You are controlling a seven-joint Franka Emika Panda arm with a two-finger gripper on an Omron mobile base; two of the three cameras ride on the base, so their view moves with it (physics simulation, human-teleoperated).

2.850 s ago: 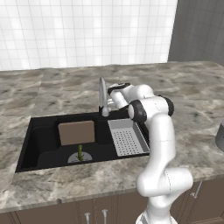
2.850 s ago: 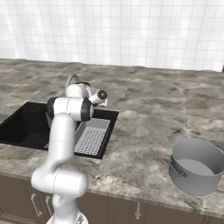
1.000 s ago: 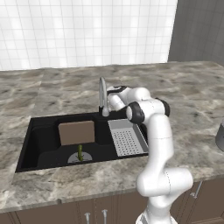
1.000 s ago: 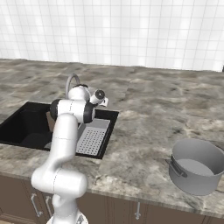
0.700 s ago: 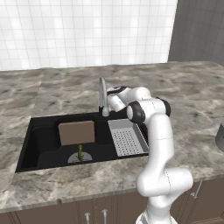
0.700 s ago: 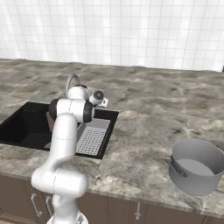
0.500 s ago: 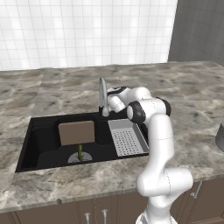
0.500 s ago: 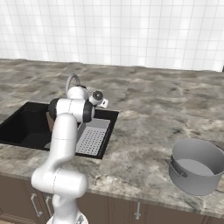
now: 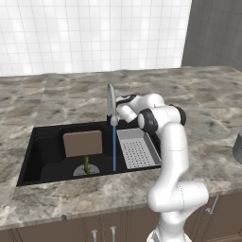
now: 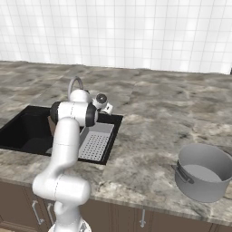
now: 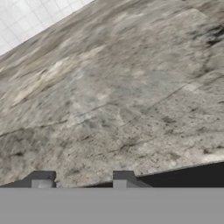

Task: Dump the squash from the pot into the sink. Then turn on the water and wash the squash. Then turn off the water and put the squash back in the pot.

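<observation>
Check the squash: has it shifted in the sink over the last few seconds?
No. The squash lies at the same spot by the drain, below the brown board.

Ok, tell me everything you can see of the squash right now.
The squash is a small, elongated yellow-green piece lying lengthwise on the floor of the black sink, at the round grey drain. It sits in front of a brown board leaning in the basin. The blue stream of water falls just to its right, apparently not hitting it. Nothing grips it.
</observation>
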